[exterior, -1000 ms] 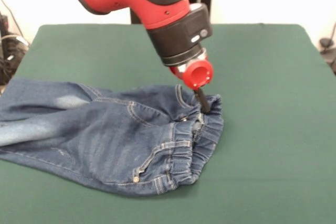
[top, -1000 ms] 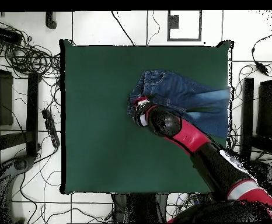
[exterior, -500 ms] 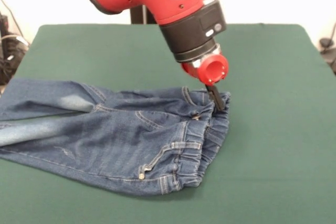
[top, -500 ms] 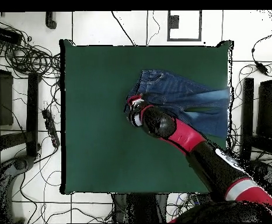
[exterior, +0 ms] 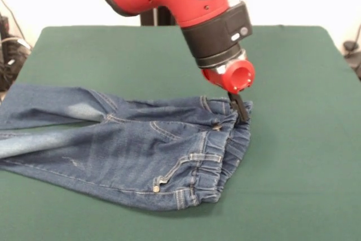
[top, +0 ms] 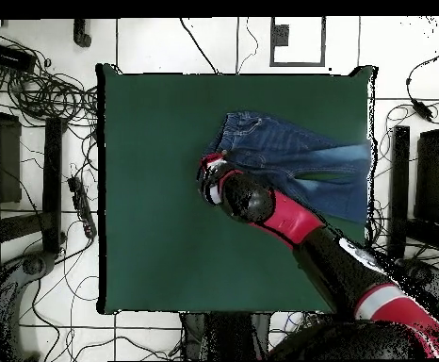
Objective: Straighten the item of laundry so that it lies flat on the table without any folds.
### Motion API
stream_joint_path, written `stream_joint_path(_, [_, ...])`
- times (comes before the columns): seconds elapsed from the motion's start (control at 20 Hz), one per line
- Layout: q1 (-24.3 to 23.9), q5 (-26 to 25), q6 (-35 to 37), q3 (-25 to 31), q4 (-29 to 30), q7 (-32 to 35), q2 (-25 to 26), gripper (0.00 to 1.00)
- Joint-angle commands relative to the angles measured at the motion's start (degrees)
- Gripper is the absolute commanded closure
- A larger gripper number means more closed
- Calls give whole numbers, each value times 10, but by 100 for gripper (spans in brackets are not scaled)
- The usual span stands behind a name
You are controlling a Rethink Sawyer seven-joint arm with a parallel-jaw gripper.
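A lab: cables [top: 35, 90] strewn on tiled floor [top: 167, 42] around the table [top: 157, 189].

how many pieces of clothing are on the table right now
1: a pair of blue jeans on the green table, legs running off toward the table's edge, with the robot's hand at the waistband. Nothing else shows, though the arm hides some tabletop in the overhead view.

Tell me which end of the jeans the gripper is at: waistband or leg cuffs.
The gathered waistband: the gripper is at its far corner, while the legs trail off toward the table edge.
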Motion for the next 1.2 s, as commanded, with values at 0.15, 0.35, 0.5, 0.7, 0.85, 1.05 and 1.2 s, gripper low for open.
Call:
stream_joint_path(0.15, [61, -11, -59, 56, -7, 51, 53, 100])
stream_joint_path(0.35, [52, -17, -75, 70, 1, 49, 57, 100])
stream_joint_path(0.5, [51, -20, -80, 73, -1, 45, 63, 100])
stream_joint_path(0.7, [44, -31, -96, 85, 3, 44, 69, 100])
stream_joint_path(0.85, [42, -37, -100, 93, 7, 47, 69, 100])
stream_joint_path(1.05, [39, -35, -94, 106, 25, 61, 52, 100])
stream_joint_path(1.2, [40, -23, -86, 114, 40, 76, 28, 100])
